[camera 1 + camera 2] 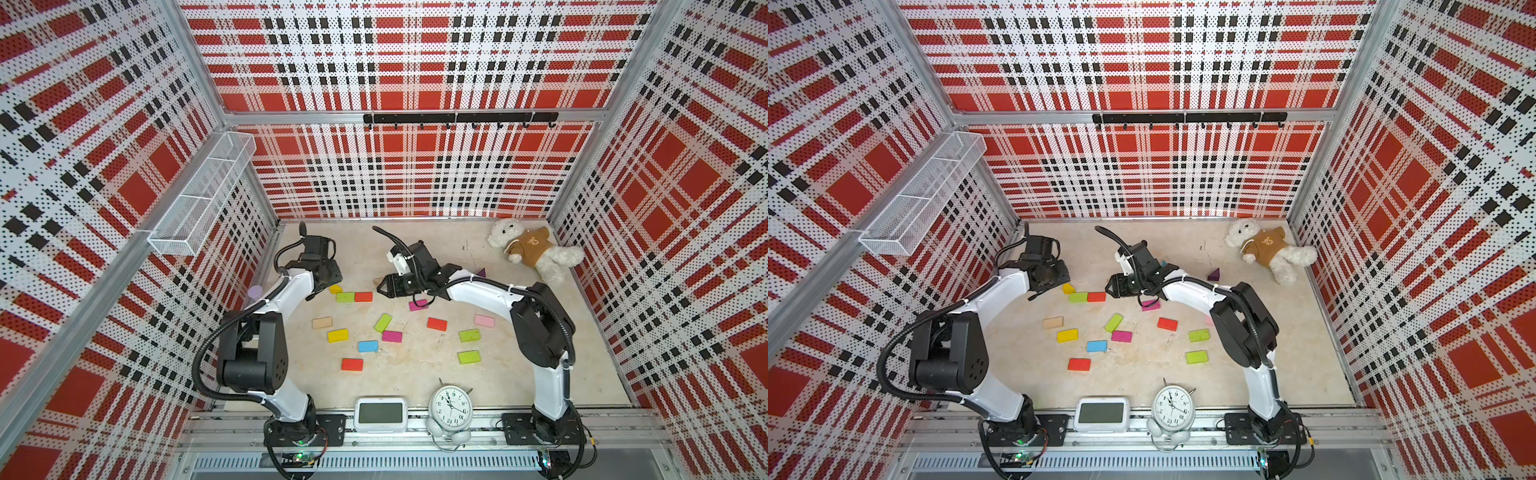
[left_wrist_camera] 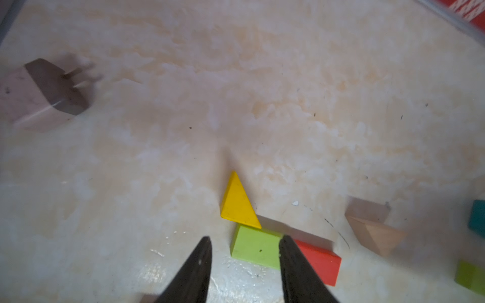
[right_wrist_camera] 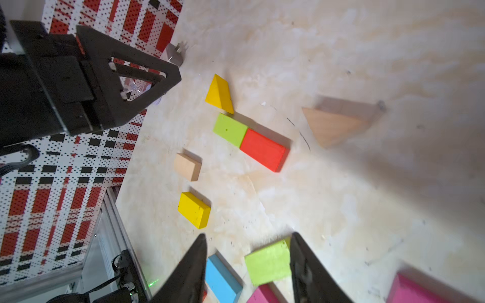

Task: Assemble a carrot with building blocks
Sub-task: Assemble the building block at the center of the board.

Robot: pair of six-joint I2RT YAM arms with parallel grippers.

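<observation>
Yellow wedge [image 2: 237,204], lime brick [image 2: 256,248] and red-orange brick [image 2: 319,262] in line, the two bricks touching, left of centre on table [image 1: 540,374]; left gripper [image 2: 246,238] above lime brick, right gripper [image 3: 248,234] nearby, both with jaws part-open, holding nothing.

The right gripper [image 3: 248,234] holds its fingers [image 3: 193,265] apart over the table [image 3: 341,196], facing a yellow wedge [image 3: 220,94] touching a lime brick [image 3: 229,128] that abuts a red-orange brick [image 3: 263,149].

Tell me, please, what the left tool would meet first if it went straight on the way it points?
Probably the lime brick, seen between the left tool's fingertips in the wrist view, with the yellow wedge just beyond; depth is unclear.
</observation>
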